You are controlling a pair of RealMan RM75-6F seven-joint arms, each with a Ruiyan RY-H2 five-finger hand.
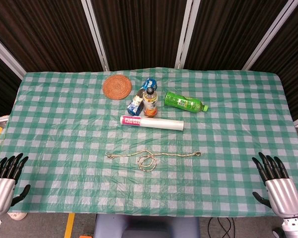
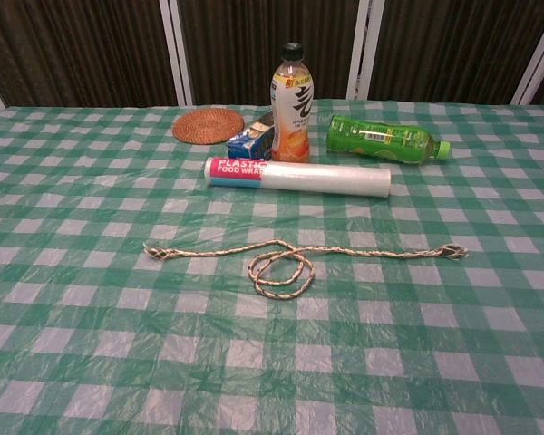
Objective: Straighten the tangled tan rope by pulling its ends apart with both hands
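Left hand [image 1: 7, 173] and right hand [image 1: 274, 173] are hovering over the near table corners, fingers spread, grasping nothing; both are showing in the head view only, well apart from the tan rope [image 1: 154, 157]. The chest view is giving the closer look at the rope: it is lying near the table's front centre, long axis running left to right, with a small coiled loop [image 2: 281, 269] sagging toward the camera at mid-length. Rope ends are looking frayed or knotted; cannot tell which. Behind it, a roll of food wrap [image 2: 297, 178] is lying parallel.
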